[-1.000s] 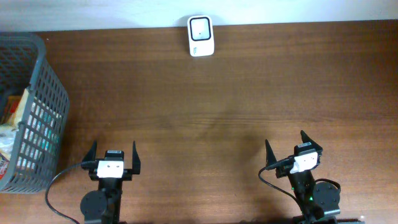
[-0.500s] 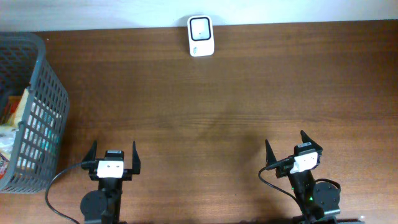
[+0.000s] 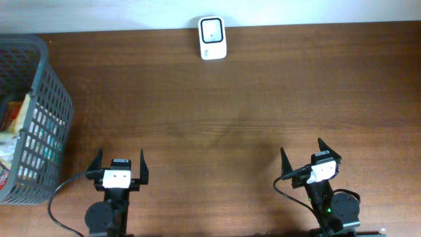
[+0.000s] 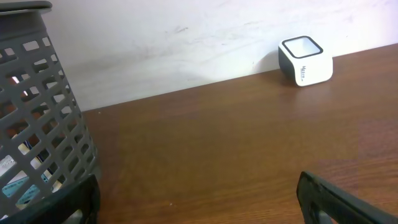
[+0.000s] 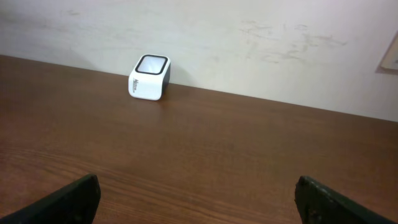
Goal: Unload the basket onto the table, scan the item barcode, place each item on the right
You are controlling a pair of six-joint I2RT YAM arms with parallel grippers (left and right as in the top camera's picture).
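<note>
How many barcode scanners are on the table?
1. The white barcode scanner stands at the far edge of the table, apart from the gray basket at the left; the basket's contents are partly hidden.

black pointed fingers (image 3: 141,161), white wrist blocks (image 3: 117,176) (black cables (image 3: 60,186))

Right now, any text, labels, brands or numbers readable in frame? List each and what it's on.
None can be read.
White scanner: short dark mark on its front face, too small and blurred to read.
Packets in the grey basket: printed wrappers, the print too small to read.
</note>
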